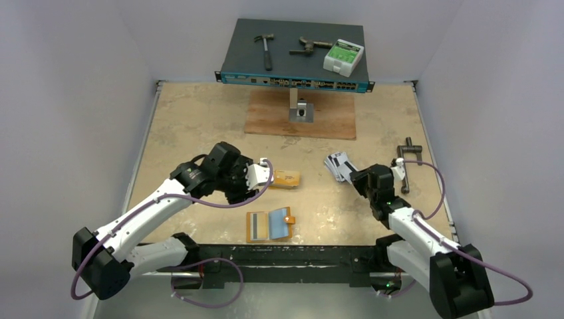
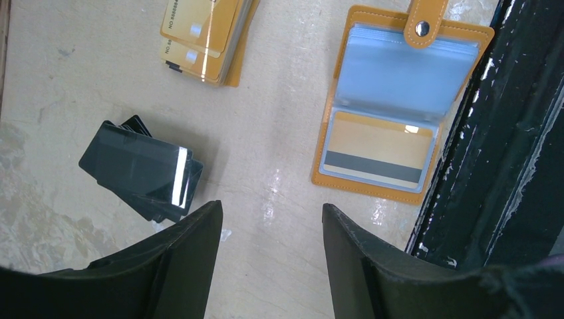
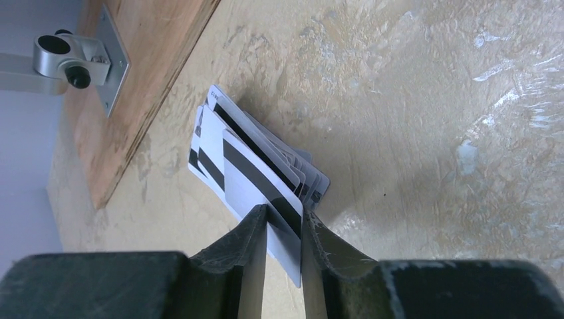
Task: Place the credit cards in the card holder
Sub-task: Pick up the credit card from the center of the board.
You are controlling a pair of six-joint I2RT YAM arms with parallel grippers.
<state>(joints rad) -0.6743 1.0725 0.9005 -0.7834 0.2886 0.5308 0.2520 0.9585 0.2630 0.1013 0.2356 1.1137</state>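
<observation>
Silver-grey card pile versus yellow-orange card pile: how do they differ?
The pile of silver-grey plastic cards shows black magnetic stripes; the pile of yellow-orange plastic cards shows printed numbers. The silver-grey pile is fanned wide, the yellow-orange pile nearly squared. The right claw is closing on a silver-grey card; the open left claw touches no yellow-orange card. Both lie on the beige table, outside the orange leather-like card holder.
</observation>
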